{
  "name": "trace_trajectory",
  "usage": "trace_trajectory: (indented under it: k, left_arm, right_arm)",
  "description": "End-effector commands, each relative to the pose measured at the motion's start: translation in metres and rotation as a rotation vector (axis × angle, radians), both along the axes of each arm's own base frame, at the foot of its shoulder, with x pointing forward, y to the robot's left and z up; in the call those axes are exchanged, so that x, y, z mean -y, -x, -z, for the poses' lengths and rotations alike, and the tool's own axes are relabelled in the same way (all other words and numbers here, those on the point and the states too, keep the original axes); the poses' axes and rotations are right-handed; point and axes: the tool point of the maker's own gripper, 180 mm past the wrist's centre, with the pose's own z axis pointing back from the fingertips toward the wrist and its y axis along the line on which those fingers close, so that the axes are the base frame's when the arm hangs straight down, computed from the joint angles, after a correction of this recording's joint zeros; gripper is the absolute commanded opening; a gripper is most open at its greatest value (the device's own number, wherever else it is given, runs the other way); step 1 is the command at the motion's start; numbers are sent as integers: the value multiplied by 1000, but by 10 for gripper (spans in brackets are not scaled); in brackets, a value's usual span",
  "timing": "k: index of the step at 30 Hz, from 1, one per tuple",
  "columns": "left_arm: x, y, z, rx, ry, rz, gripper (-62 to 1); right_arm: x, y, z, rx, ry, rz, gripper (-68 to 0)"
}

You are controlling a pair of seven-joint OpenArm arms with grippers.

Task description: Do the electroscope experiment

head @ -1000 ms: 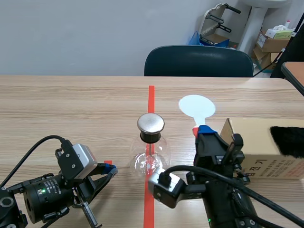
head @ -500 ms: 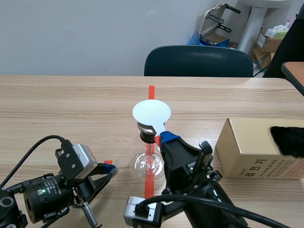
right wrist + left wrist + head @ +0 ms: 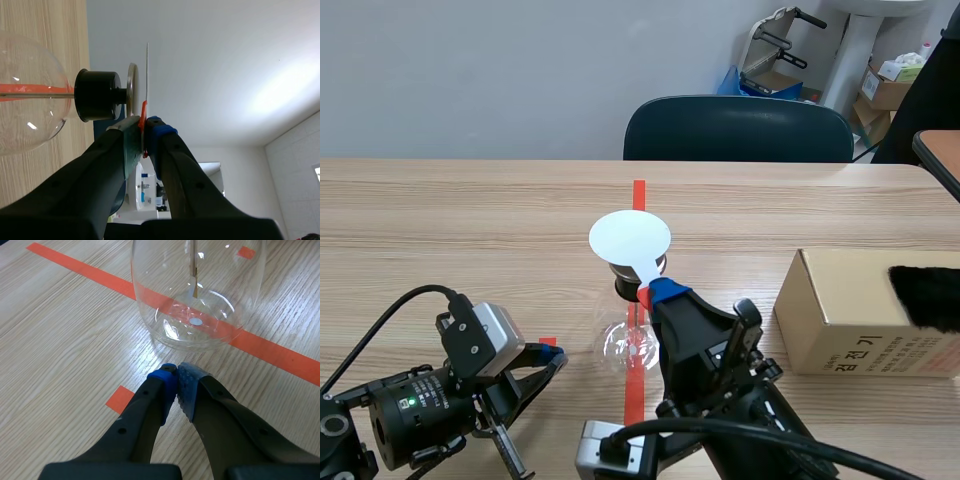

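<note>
Mid frame, the right gripper (image 3: 658, 291) pinches the paddle (image 3: 630, 238) over the flask (image 3: 620, 346). The left gripper (image 3: 556, 356), lower left, is closed, empty.

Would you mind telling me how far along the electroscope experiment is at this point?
Done: the white disc is off the table, its red handle clamped in the right gripper. In hand: it is held just over the metal cap, a thin gap between them. Left: reading the leaf in the flask and setting the disc down. The left gripper lies shut nearby.
</note>
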Motion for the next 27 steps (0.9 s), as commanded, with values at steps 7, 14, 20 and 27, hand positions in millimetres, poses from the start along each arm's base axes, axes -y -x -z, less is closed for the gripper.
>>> trace_trajectory:
  k: [7,14,20,27]
  left_arm:
    - [5,-4,-9,26,28,3,-573]
    - [5,-3,-9,26,25,5,-573]
    - [5,-3,-9,29,19,10,-573]
    - [7,0,-6,45,-16,39,-573]
  right_arm:
    - [19,-10,-6,18,-13,103,-665]
    - [55,-23,-6,7,-34,319,-665]
    - [78,-24,-2,-12,-44,450,-665]
    - [85,-24,-1,-15,-47,488,-665]
